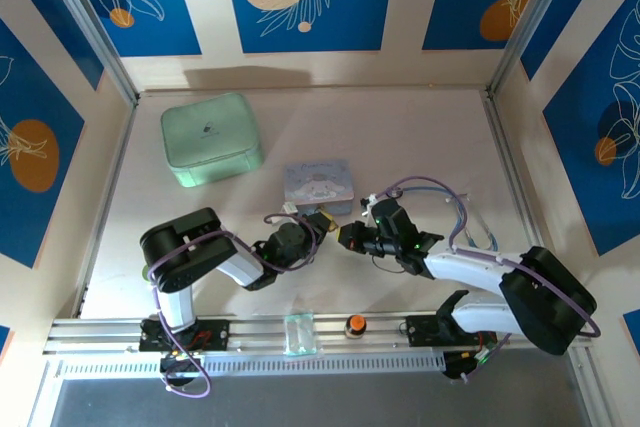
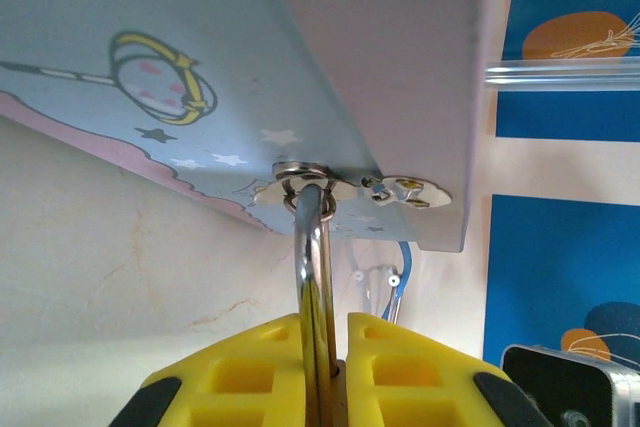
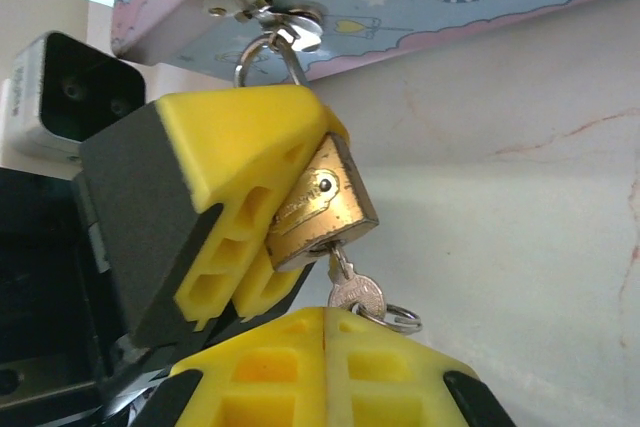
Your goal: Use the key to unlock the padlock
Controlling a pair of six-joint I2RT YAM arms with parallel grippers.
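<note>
Brass padlock point(image 3: 325, 202) hanging from hasp point(image 3: 262, 9) of blue box point(image 3: 420, 7), clamped in left hand point(image 2: 322, 337), key point(image 3: 352, 292) in keyhole, right hand point(image 3: 326, 327) closed at key head.

We see a pale cream tabletop point(image 1: 430, 147) with faint reddish veins, boxed in by cream walls point(image 1: 300, 67) that carry blue panels point(image 1: 350, 27) printed with white leaves and orange or cream discs. 2 aluminium posts point(image 1: 90, 25) stand at the far corners. A slotted metal rail point(image 1: 240, 335) runs along the near edge. The light is even and the shadows are soft.
</note>
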